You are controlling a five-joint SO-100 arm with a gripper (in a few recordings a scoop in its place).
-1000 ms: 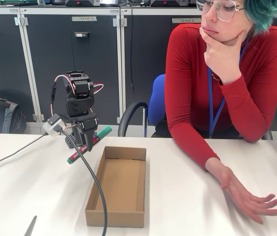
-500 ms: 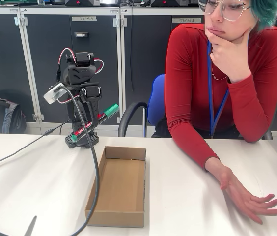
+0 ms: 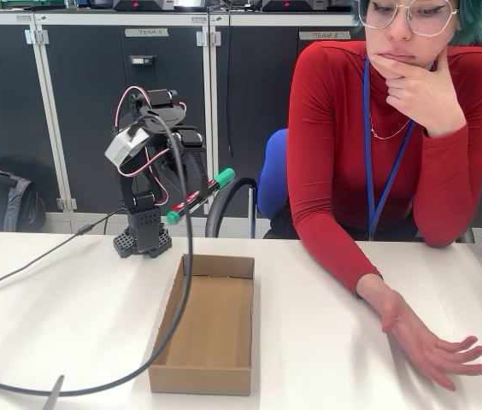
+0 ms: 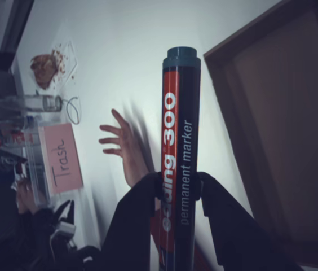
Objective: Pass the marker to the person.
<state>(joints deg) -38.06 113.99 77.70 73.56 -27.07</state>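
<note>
Green at both ends, the marker sits up in the air, pinched across its red label by the jaws of the gripper, above the far end of the cardboard box. It slants, with its higher green tip toward the person and its lower tip back toward the arm's base. In the wrist view the marker runs straight up the middle, the two dark fingers pressed against its sides, white print on the label facing the camera.

The person sits behind the tabletop at the right, chin propped on one hand, the other hand lying open, palm up, on the white surface, well apart from the marker. The same hand shows blurred in the wrist view, beyond the marker. A pink card reading "Trash" stands at the left there. A black cable loops from the arm down past the box.
</note>
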